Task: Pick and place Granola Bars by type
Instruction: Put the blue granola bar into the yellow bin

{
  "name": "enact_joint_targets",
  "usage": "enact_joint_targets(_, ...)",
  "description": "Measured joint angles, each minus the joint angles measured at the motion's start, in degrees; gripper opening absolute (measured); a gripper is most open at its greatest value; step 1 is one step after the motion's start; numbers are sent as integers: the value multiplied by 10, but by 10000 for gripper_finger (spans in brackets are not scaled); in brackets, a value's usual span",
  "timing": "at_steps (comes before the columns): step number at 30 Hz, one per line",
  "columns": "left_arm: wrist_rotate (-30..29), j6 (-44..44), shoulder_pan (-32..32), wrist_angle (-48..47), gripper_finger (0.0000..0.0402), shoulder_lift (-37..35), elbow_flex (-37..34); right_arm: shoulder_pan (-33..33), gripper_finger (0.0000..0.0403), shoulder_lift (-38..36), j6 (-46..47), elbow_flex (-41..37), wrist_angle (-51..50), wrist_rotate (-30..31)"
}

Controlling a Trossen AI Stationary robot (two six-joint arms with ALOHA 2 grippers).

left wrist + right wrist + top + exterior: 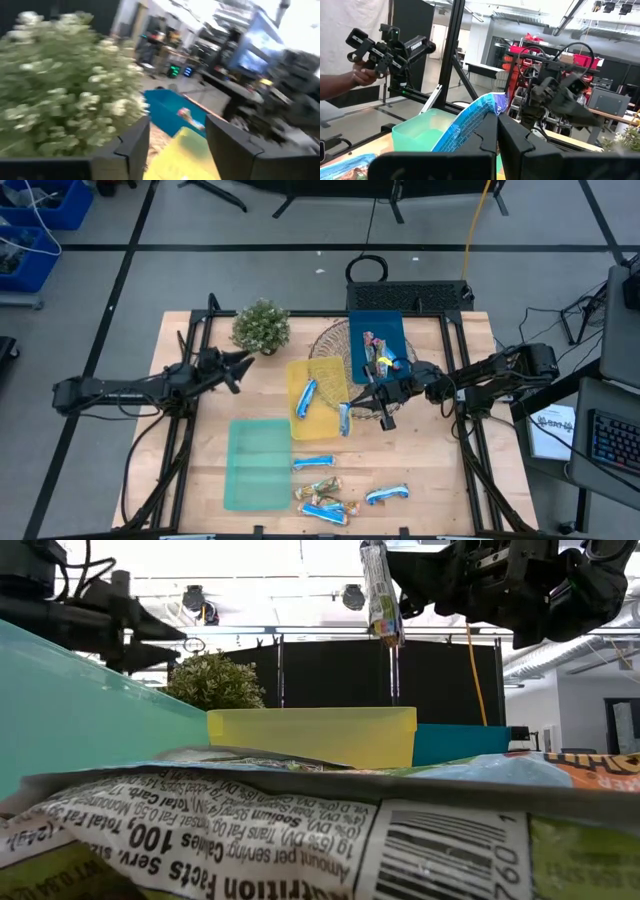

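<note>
One granola bar (345, 418) clamped by right gripper (350, 409) | above yellow tray (322, 423) edge (left gripper (245, 362) parted)

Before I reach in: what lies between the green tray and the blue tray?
In the high view, the yellow tray lies between the green tray and the blue tray, with a blue-and-white bar in it.

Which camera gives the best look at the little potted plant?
The high view: the whole potted plant shows, at the table's far edge beside the left gripper. The low view shows its top behind the yellow tray; the left wrist view, blurred foliage; the right wrist view, one edge.
</note>
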Motion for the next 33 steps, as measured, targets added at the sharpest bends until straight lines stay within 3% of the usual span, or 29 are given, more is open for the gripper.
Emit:
enact_joint_targets(7, -32, -17, 0, 138, 140, 111, 0, 0, 0, 0, 0, 0, 1, 1)
enact_joint_targets(14, 68, -10, 0, 279, 112, 205, 0, 0, 0, 0, -12, 0, 13, 4)
enact_joint_targets(19, 97, -8, 0, 298, 87, 259, 0, -1, 0, 1, -22, 3, 11, 19)
enact_joint_targets(23, 81, -12, 0, 297, 63, 300, 9, -1, 0, 14, -21, 10, 8, 17)
enact_joint_targets(33, -39, -81, 6, 298, 32, 370, 16, -1, 0, 39, -16, 15, 14, 18)
